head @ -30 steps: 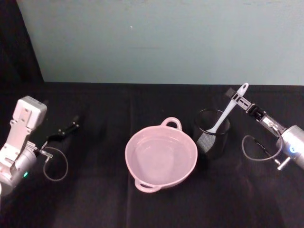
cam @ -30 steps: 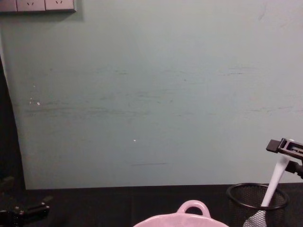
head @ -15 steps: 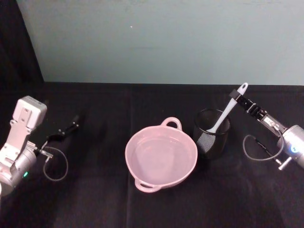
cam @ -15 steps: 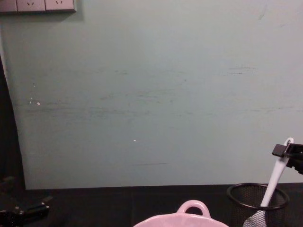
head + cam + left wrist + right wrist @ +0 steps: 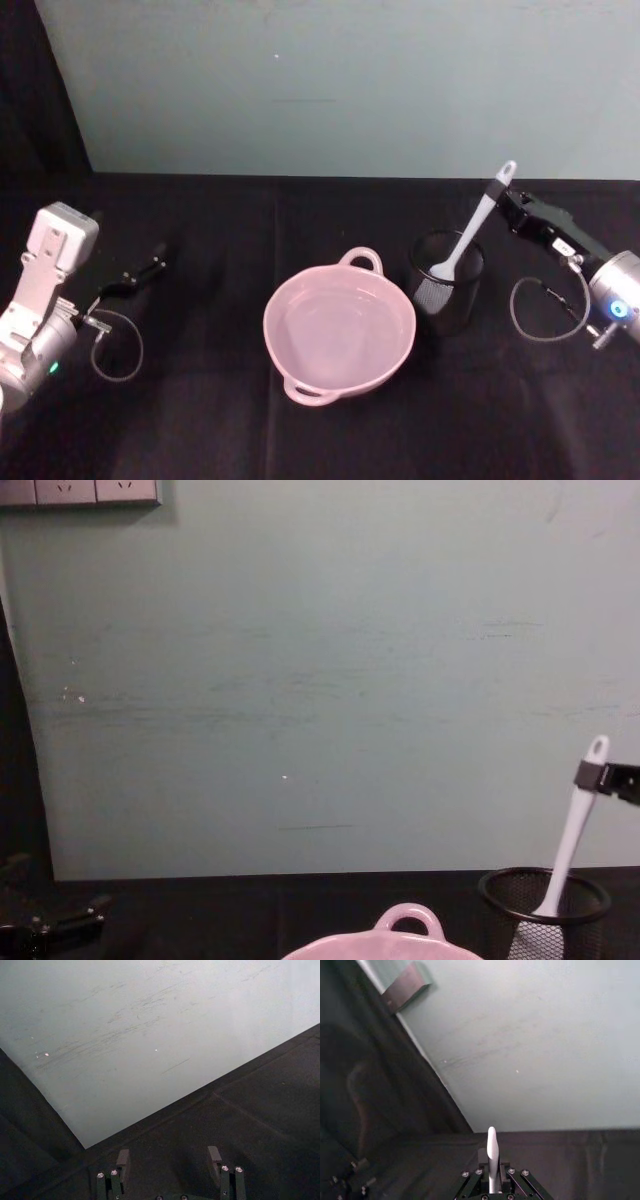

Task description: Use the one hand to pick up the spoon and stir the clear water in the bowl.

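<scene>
Here, at the table's left edge, the left claw [image 5: 140, 272] lies parked with its fingers spread wide and nothing between them. Near the middle of the table sits the bowl [image 5: 271, 331], pale pink, with clear water in it and one loop handle toward the far edge. Just beside it, toward the right edge, stands a black mesh cup [image 5: 442, 308], apart from the bowl by a narrow gap. The spoon [image 5: 472, 225] stands in that cup, blade end down at or under the rim, and the right claw [image 5: 498, 192] is clamped on the handle just below its holed tip. The step in hand looks to be drawing the spoon out. To do it well, the lift should follow the handle's own line until the blade is fully above the rim, and only then swing toward the bowl, or else the light cup may be dragged or tipped. Because the grip is so near the handle's end, the blade may sway, so a slow carry is wise. The spoon's long axis is steep but leaning. Its holed end points up and toward the right far corner, and its blade points down toward the bowl.
</scene>
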Available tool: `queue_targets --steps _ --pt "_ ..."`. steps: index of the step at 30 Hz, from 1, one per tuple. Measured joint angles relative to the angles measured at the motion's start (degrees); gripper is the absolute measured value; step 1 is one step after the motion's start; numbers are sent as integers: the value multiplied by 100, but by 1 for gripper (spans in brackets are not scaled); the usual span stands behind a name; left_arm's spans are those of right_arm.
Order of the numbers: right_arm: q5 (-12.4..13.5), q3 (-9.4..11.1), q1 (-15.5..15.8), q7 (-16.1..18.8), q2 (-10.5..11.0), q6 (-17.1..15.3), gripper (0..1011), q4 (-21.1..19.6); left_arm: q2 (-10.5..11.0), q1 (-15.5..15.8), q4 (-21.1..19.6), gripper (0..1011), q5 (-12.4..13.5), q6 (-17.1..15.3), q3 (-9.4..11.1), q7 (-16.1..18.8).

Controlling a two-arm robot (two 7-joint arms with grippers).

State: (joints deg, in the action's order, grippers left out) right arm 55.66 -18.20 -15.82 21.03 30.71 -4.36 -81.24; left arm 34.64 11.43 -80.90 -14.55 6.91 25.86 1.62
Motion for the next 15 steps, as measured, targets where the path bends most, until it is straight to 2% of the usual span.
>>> queue_targets --steps 3,4,8,15 --pt "-361 -65 8 -76 106 123 122 -221 0 0 0 1005 0 0 0 0" --pt "-576 -107 5 -119 179 182 122 -369 0 0 0 1005 0 0 0 0" --pt "-1079 -166 -56 -191 402 209 122 -844 0 0 0 1005 0 0 0 0" --pt "-1405 -135 -162 -199 600 48 122 -1366 0 0 0 1005 0 0 0 0"
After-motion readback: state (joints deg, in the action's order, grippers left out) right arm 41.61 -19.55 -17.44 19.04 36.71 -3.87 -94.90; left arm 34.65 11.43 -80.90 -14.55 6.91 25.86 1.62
